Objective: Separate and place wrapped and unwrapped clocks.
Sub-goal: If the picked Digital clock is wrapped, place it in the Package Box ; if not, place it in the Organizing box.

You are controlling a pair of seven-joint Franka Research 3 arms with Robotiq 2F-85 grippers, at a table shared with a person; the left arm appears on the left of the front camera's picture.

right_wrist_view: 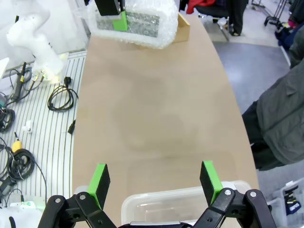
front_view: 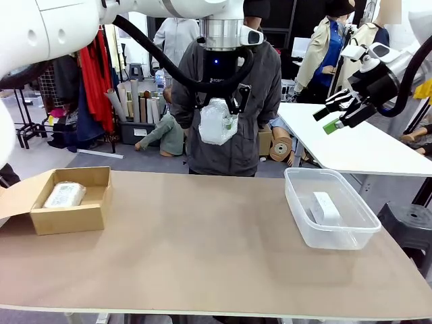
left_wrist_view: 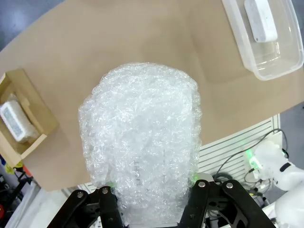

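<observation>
My left gripper (front_view: pixel 219 108) hangs high over the middle of the table, shut on a bubble-wrapped clock (front_view: pixel 217 122). That bundle (left_wrist_view: pixel 142 142) fills the left wrist view between the black fingers (left_wrist_view: pixel 107 209). A second wrapped clock (front_view: pixel 65 195) lies in the cardboard box (front_view: pixel 67 216) at the left, also seen as the small bundle (left_wrist_view: pixel 16 121) in its box. The bare white clock (front_view: pixel 325 208) rests in the clear plastic tub (front_view: pixel 297 209) at the right; the same block (left_wrist_view: pixel 260 19) shows from above. My right gripper (front_view: pixel 336 116) is raised at the upper right, open and empty, green pads (right_wrist_view: pixel 99 179) apart.
A person in a dark jacket (front_view: pixel 260 94) stands at the far edge behind the held bundle. A white table (front_view: pixel 358 145) sits beyond at the right. The brown tabletop (front_view: pixel 202 236) stretches between box and tub. Cables and a slatted floor (right_wrist_view: pixel 42 104) lie beside the table.
</observation>
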